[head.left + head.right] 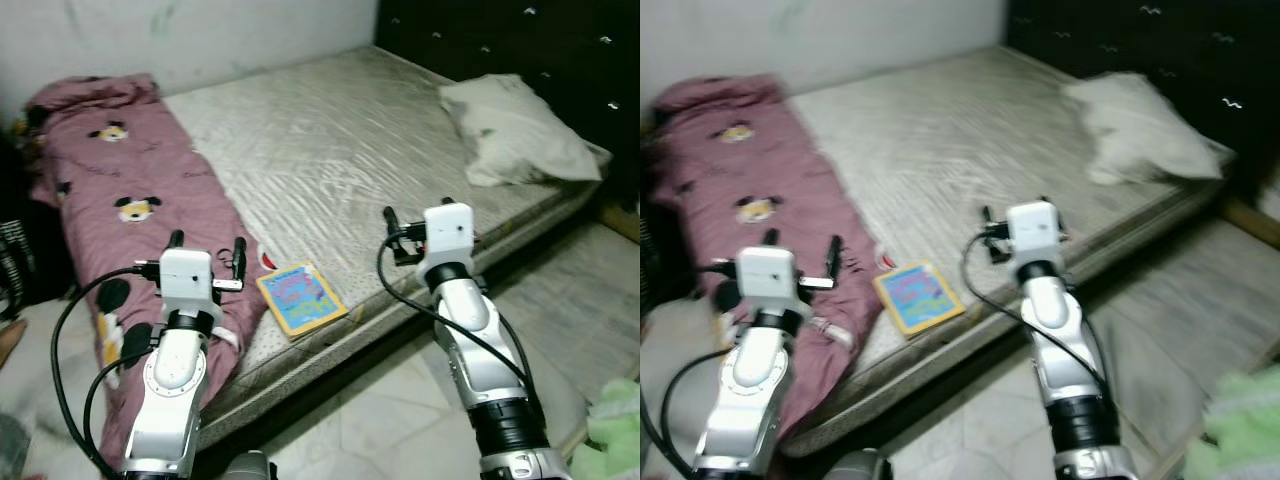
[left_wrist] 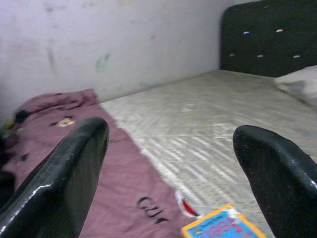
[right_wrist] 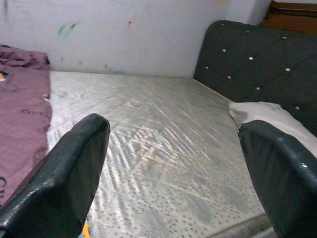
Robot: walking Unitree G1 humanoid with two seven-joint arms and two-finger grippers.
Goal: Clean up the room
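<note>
Left claw (image 1: 207, 252), spread, hovers beside what looks like a book (image 1: 301, 298).

head views downward, wrist views bedward (low)

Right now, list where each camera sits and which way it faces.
Left eye: on the head, looking down at the mattress; both silver arms, left gripper, right gripper.
Right eye: beside it, same scene, blurrier.
Left wrist: along open fingers toward the pink blanket.
Right wrist: along open fingers toward the headboard.
Shared: the colourful book appears in the eye and left wrist views.
</note>
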